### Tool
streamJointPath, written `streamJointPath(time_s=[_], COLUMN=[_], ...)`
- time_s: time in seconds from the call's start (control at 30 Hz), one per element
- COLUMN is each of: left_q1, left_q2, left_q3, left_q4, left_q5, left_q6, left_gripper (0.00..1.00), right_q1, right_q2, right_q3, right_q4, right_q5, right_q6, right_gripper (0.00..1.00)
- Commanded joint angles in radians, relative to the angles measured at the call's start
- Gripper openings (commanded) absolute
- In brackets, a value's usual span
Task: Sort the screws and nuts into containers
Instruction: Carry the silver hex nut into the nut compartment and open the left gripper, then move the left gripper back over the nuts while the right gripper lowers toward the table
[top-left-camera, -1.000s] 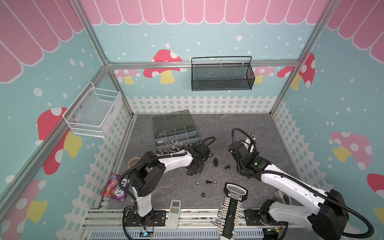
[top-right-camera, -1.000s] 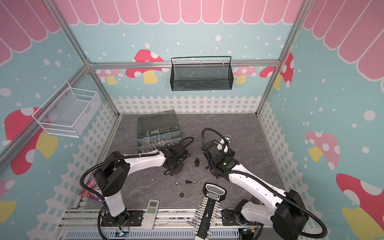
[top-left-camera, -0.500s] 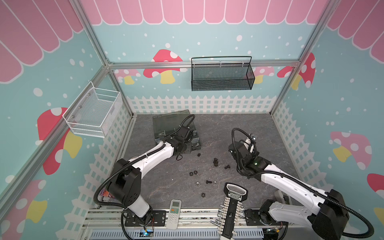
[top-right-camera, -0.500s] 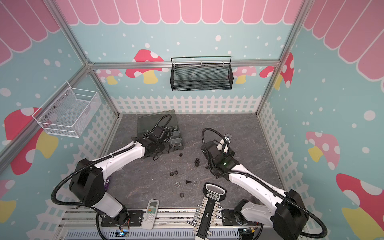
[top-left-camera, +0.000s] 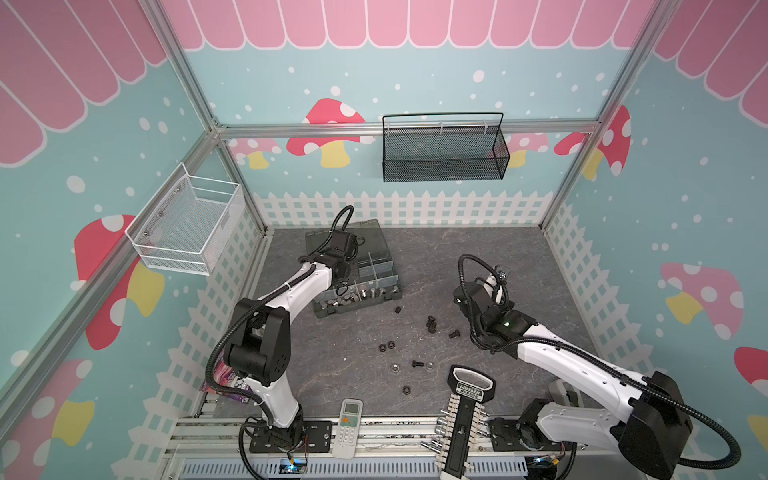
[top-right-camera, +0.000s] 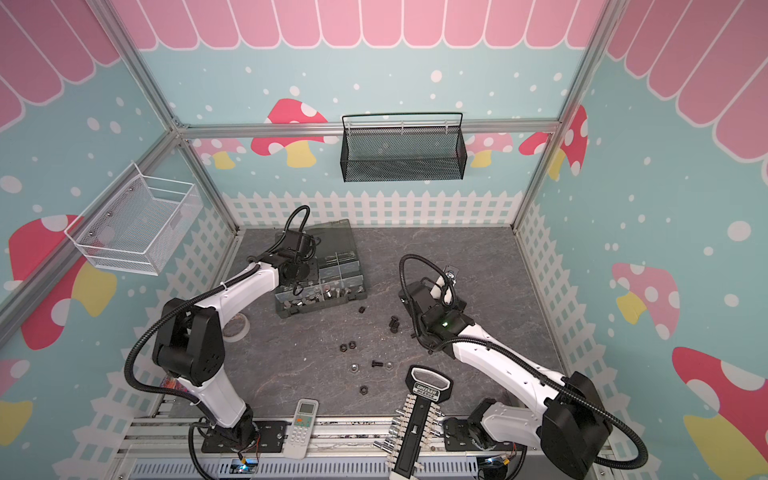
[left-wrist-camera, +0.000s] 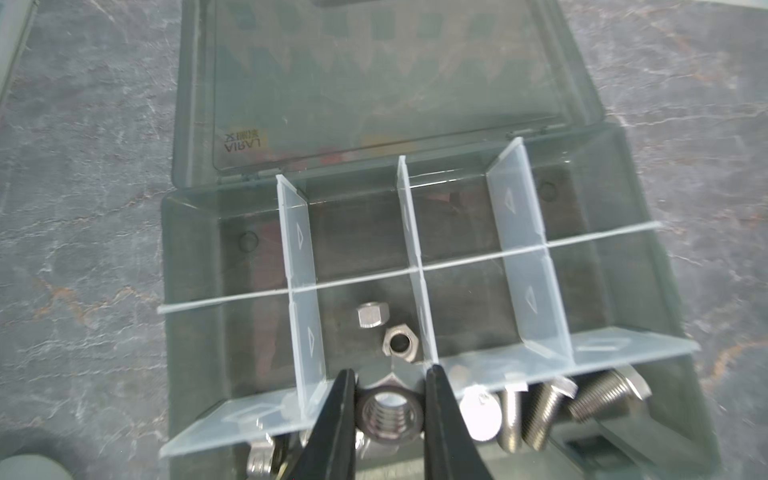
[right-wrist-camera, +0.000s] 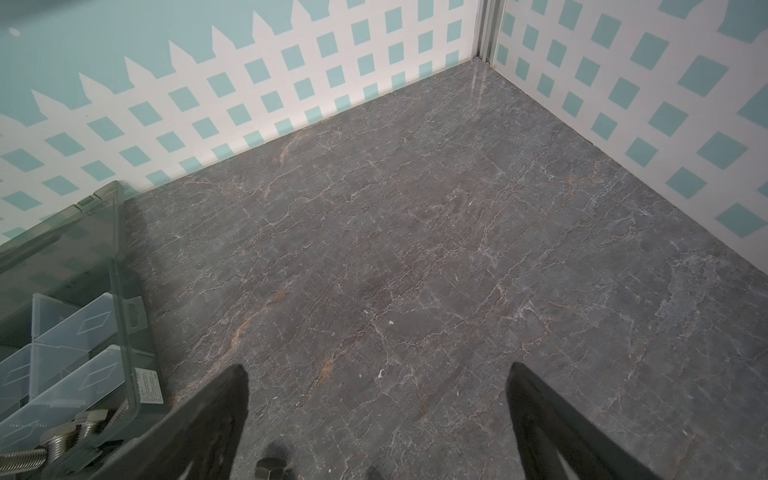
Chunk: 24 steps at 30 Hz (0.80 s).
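Note:
My left gripper (left-wrist-camera: 390, 374) is shut on a silver nut (left-wrist-camera: 390, 411), hanging above the open dark-grey organizer box (top-left-camera: 357, 306). Straight beyond the held nut, a middle compartment (left-wrist-camera: 365, 299) holds two silver nuts (left-wrist-camera: 372, 320). Silver screws (left-wrist-camera: 540, 411) lie in a near compartment beside it. Several black and silver nuts (top-left-camera: 386, 345) and black screws (top-left-camera: 431, 323) lie loose on the grey floor in front of the box in both top views. My right gripper (right-wrist-camera: 378, 372) is open above bare floor to the right of the box, holding nothing.
A black socket rack (top-left-camera: 467, 415) and a white remote (top-left-camera: 350, 422) lie at the front edge. A tape roll (top-right-camera: 237, 326) sits left of the box. A black mesh basket (top-left-camera: 444, 153) and a white wire basket (top-left-camera: 187, 224) hang on the walls.
My left arm swung from the floor in front of the box back over the box's compartments, still shut. The right arm has not moved.

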Motion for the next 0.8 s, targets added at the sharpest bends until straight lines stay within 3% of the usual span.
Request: streamJointPath(time_s=[0.0, 0.23, 0.53, 0.77], left_q1=[0.008, 0.016, 0.022, 0.023], left_q2=[0.044, 0.081, 0.077, 0.032], left_q3=[0.035, 0.026, 0.004, -0.027], left_q4=[0.010, 0.005, -0.003, -0.006], left_q5=[0.034, 0.030, 0.024, 0.017], left_q6=[0.021, 0.025, 0.027, 0.026], left_gripper=[0.15, 0.20, 0.36, 0.40], right_q1=[-0.005, -0.005, -0.006, -0.005], right_q2=[0.013, 0.031, 0.053, 0.048], right_q3=[0.029, 0.043, 0.055, 0.055], right_q4=[-0.013, -0.013, -0.013, -0.015], right_q5=[0.002, 0.003, -0.006, -0.005], right_q6=[0.007, 0.004, 0.001, 0.001], right_gripper=[0.98, 0.98, 0.98, 0.98])
